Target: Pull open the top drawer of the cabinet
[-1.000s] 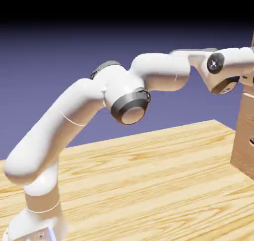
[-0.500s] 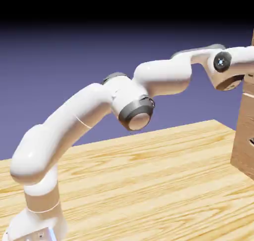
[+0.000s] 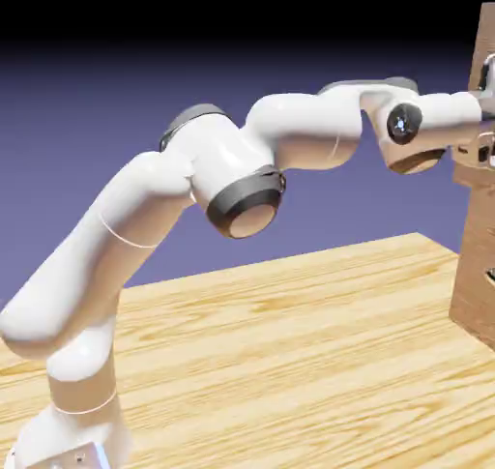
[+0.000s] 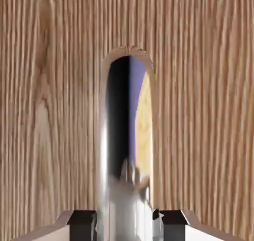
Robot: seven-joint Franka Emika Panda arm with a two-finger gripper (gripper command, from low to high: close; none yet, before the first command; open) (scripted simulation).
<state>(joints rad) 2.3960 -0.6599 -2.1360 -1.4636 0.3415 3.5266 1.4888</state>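
One cabinet stands at the exterior view's right edge, its top drawer filling my hand view. My gripper is clamped narrow on the shiny metal handle, so pulling back should draw it open.

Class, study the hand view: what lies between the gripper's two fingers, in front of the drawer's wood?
In the hand view, a shiny metal handle stands between the two dark fingers, running upright before the top drawer front. The gripper is shut on it.
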